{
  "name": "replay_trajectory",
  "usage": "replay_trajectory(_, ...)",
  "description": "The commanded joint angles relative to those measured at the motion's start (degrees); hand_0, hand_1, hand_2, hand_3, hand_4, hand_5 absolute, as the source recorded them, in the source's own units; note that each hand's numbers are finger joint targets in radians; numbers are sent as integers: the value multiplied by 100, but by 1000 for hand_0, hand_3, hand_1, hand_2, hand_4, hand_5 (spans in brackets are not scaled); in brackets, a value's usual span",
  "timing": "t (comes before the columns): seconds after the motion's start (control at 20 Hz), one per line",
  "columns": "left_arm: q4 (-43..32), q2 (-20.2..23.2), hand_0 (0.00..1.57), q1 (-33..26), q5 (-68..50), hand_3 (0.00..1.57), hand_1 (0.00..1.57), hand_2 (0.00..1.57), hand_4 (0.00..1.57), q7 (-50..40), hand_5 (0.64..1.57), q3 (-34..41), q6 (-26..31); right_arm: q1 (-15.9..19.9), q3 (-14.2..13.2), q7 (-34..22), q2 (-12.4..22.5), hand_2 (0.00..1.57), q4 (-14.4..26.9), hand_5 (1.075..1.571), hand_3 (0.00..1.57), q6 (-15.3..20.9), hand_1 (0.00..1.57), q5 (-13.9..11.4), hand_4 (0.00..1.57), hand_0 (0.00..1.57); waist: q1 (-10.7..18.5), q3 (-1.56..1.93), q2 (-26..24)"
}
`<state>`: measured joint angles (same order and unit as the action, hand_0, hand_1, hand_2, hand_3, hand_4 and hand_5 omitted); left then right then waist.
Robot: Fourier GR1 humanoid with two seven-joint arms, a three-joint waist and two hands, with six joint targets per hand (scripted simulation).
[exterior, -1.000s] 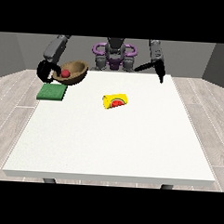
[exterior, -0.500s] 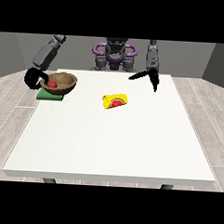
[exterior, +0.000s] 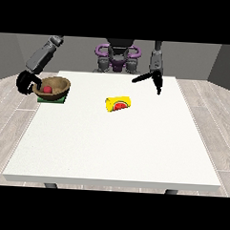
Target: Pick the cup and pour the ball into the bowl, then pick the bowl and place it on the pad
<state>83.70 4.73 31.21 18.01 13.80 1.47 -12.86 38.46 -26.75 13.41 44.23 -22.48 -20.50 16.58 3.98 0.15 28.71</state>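
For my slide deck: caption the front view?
Bowl holding the red ball is held over the green pad; yellow cup lies mid-table.

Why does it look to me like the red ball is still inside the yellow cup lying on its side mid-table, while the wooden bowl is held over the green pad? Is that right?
Not quite. The front view shows the red ball inside the wooden bowl, not in the cup. The rest holds: the yellow cup lies on its side mid-table, and the bowl is held over the green pad.
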Motion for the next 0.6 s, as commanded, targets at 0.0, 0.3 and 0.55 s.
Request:
replay_trajectory(0.0, 392, -10, 0, -230, 44, 0, 0, 0, 0, -134, 1564, -69, -21, -74, 71, 389, 207, 1571, 111, 1570, 199, -226, 1571, -157, 1036, 1571, -170, -2, 163)
replay_trajectory(0.3, 790, -33, 0, -227, 26, 0, 0, 0, 0, -550, 1566, -166, 99, 466, -280, -459, 336, 1571, 564, 1569, 0, -181, 1571, 260, 781, 1571, -27, -5, -109)
replay_trajectory(0.55, 731, 136, 0, -392, -177, 0, 0, 0, 0, -475, 1566, -52, 369, 284, -111, -430, 210, 1571, 523, 1571, 815, -163, 1571, 130, 735, 1571, 21, -8, -265)
